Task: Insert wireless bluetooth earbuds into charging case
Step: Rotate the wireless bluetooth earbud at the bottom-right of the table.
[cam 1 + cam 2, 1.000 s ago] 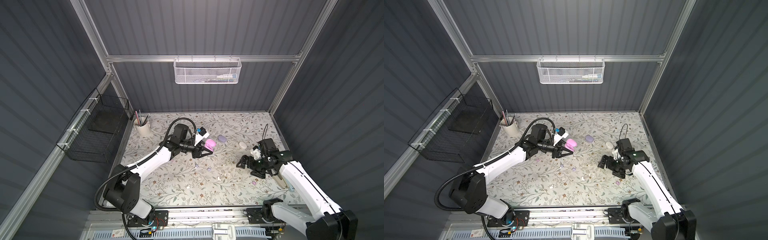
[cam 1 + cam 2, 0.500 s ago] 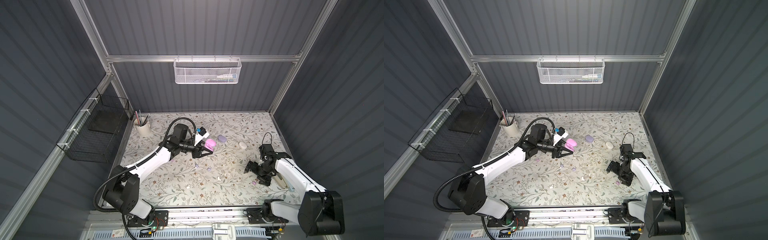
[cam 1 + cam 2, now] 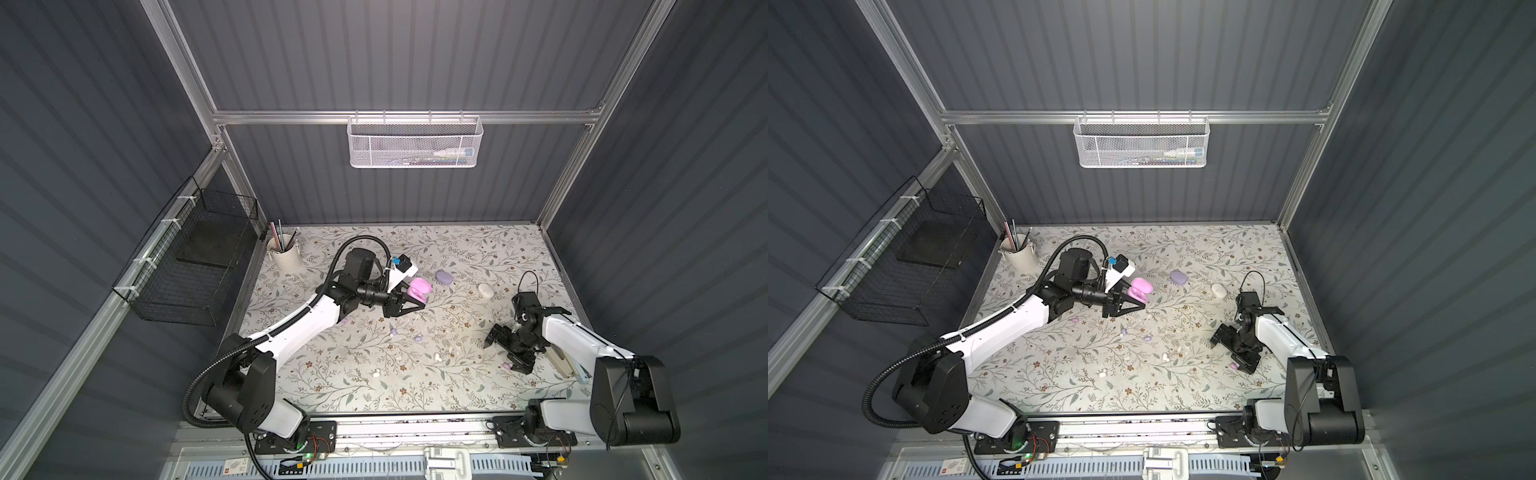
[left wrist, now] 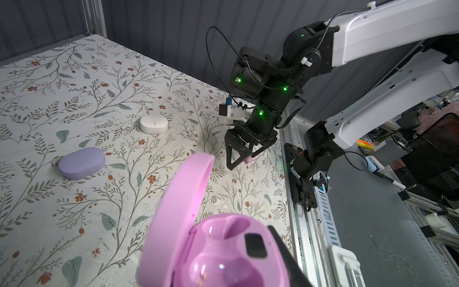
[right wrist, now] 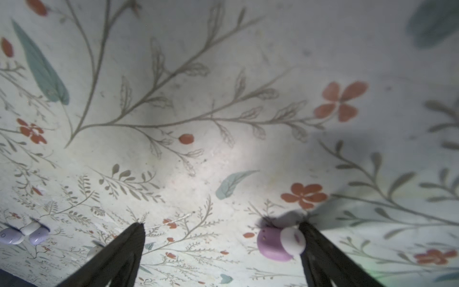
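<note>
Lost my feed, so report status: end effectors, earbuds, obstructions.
Left end effector shut on open pink case. Right end effector open, straddling an earbud on the table. No obstruction seen.

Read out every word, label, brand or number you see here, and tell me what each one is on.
Nothing can be read here.
Print on the white tag with a red mark: too small.
Print on the tube in the mesh basket: too blurred.
On the pink charging case: no text shows.

Dark ribbed walls (image 3: 415, 62), aluminium frame (image 3: 291, 117), white mesh basket (image 3: 415, 143), black wire basket (image 3: 187, 291), floral tabletop (image 3: 457, 249)
</note>
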